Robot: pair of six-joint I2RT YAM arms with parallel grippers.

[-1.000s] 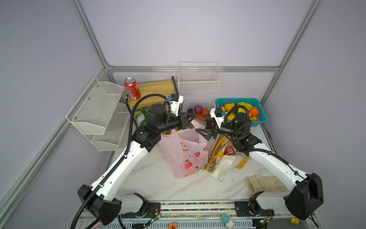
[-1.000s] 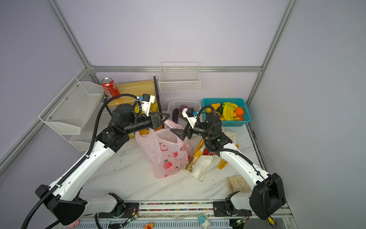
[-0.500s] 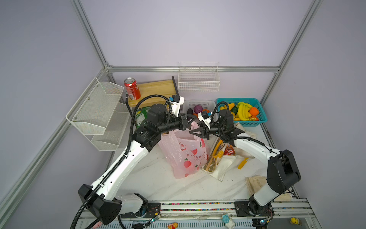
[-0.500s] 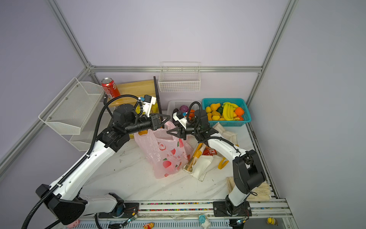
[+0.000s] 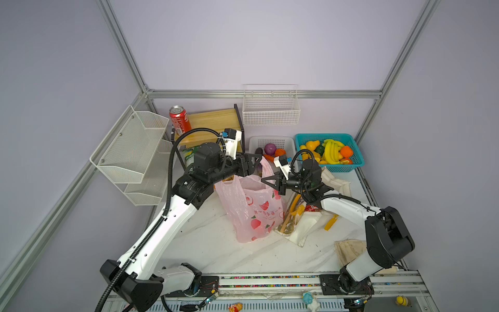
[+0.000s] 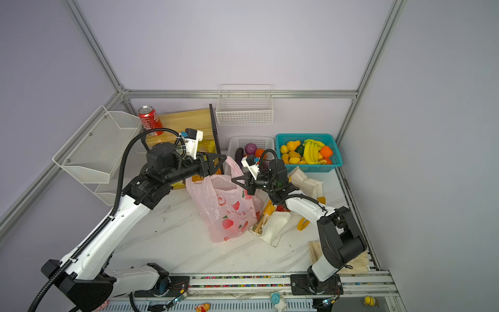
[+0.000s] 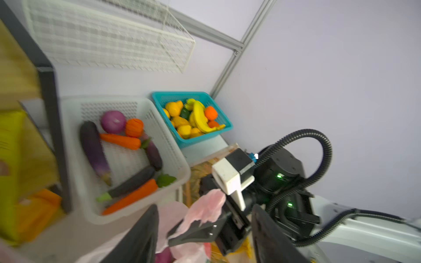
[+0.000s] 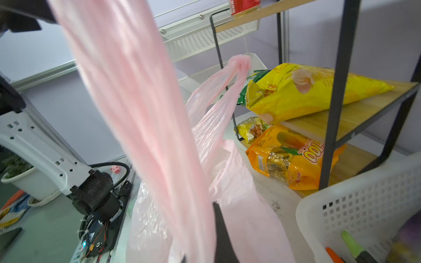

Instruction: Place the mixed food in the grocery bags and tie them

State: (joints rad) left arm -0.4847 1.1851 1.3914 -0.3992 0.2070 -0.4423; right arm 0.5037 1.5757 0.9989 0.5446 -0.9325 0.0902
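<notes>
Pink translucent plastic at table centre in both top views: pink bag (image 5: 251, 208) (image 6: 226, 210), upright, mouth slack. Reaching in from 3 o'clock, right gripper (image 5: 266, 181) (image 6: 236, 181), fingers together and clamped on one handle of the bag. In the right wrist view, that handle stretched as a taut strip away from the fingertips (image 8: 219, 227). Over the bag's 12 o'clock rim, left gripper (image 5: 256, 162) (image 6: 220, 161), fingers apart. In the left wrist view, pink film loose between them, not pinched. Just beside the bag at 3 o'clock, white canvas tote (image 5: 307, 227), flat on the table. At 11 o'clock, red cola can (image 5: 179, 120), upright on wooden shelf (image 5: 213, 121). At 1 o'clock, purple onion (image 5: 270, 148) inside white basket (image 5: 290, 141).
</notes>
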